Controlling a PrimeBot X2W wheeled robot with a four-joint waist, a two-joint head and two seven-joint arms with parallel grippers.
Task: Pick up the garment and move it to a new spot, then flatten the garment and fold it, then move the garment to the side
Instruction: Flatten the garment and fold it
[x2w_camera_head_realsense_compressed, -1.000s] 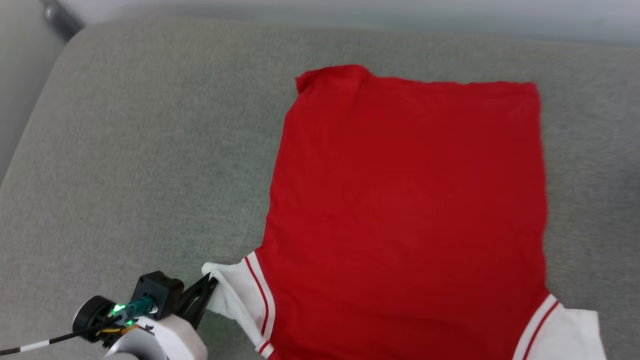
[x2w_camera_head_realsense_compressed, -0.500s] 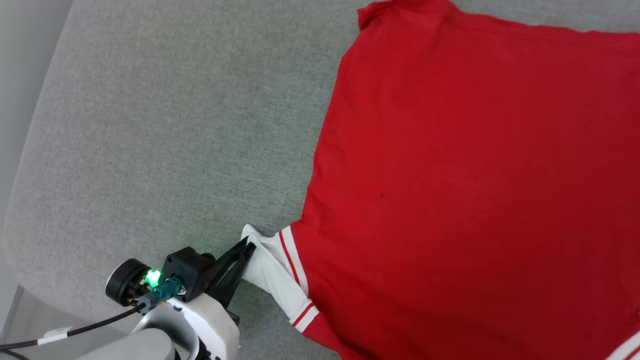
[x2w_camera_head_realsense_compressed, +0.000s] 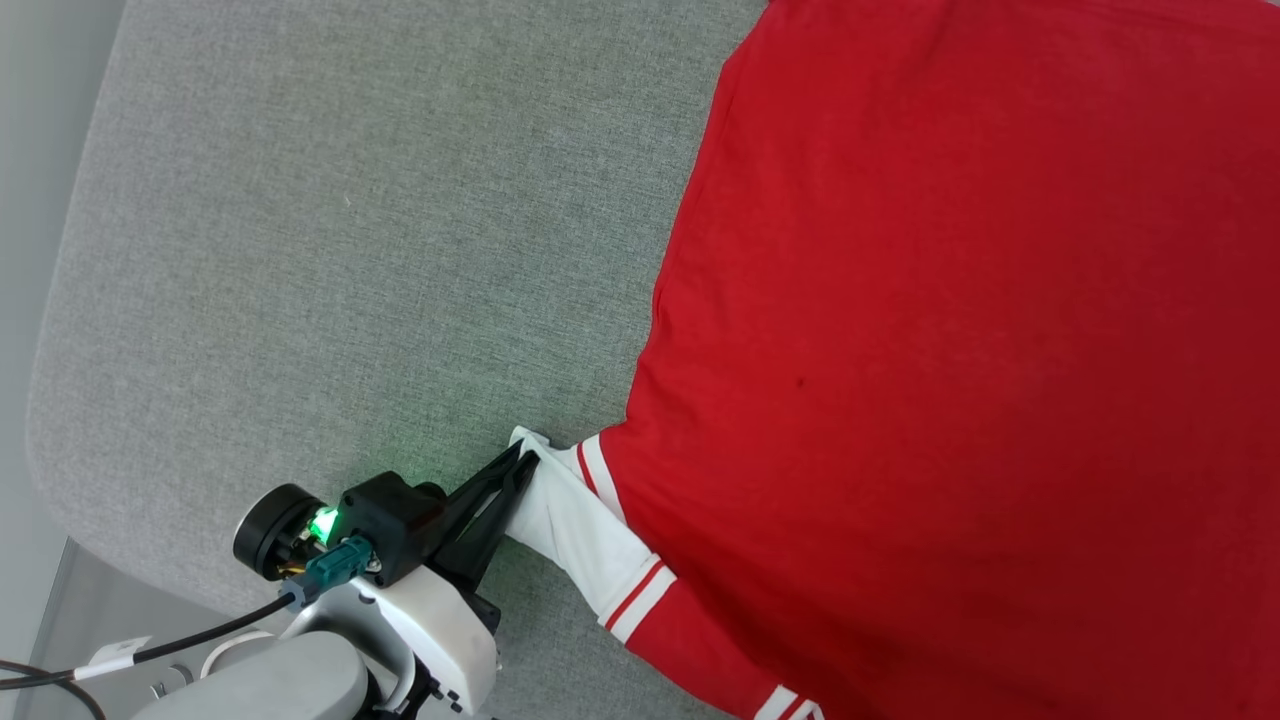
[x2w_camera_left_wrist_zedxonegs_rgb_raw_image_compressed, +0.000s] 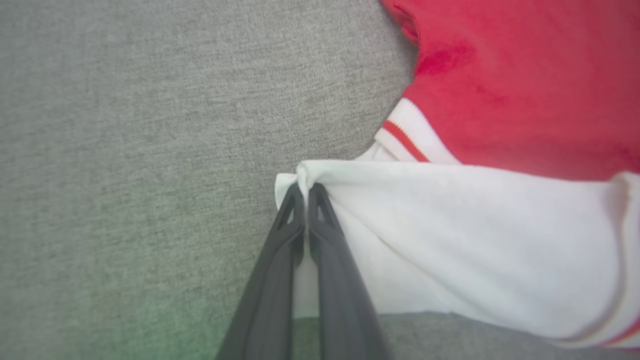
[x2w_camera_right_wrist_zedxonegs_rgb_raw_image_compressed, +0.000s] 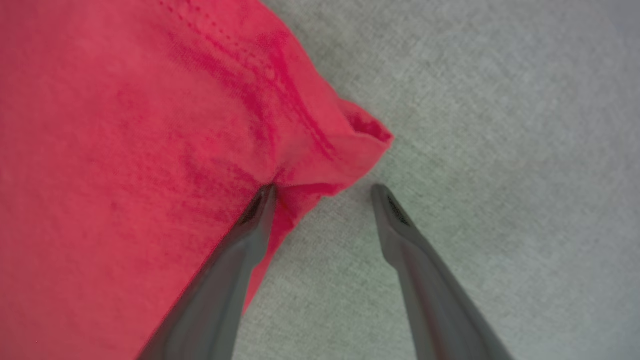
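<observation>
Head view. The garment (x2w_camera_head_realsense_compressed: 950, 350) lies plain red side up on a grey cushion (x2w_camera_head_realsense_compressed: 350, 250). It covers the picture from 12 through 3 to 5 o'clock and runs off the top, right and bottom borders. Its left side slants from 12 down toward 7 o'clock, fairly flat, with few creases.

The left gripper (x2w_camera_head_realsense_compressed: 525, 462) is at 7 o'clock, fingers pressed together and pinching the tip of the white sleeve (x2w_camera_head_realsense_compressed: 570, 520). The sleeve is drawn to a point away from the red body, with striped trim at its root. The left wrist view agrees: both dark fingers (x2w_camera_left_wrist_zedxonegs_rgb_raw_image_compressed: 270, 280) meet on a bunched nub of white cloth.

Right wrist view. The right gripper (x2w_camera_right_wrist_zedxonegs_rgb_raw_image_compressed: 322, 189) is spread wide at a red corner of the garment. One fingertip touches the cloth beside a small fold. The other is over grey cushion, apart from the cloth.

Room to move: open grey fabric spans 8 round to 12 o'clock in the head view.

Edges: the cushion has a rounded corner at 8 o'clock, and its left edge runs up past 10. A pale strip (x2w_camera_head_realsense_compressed: 20, 300) lies beyond it.

In the way: a black cable (x2w_camera_head_realsense_compressed: 200, 632) trails from the left wrist toward the 8 o'clock border. The wrist body sits close to the cushion's near edge.
</observation>
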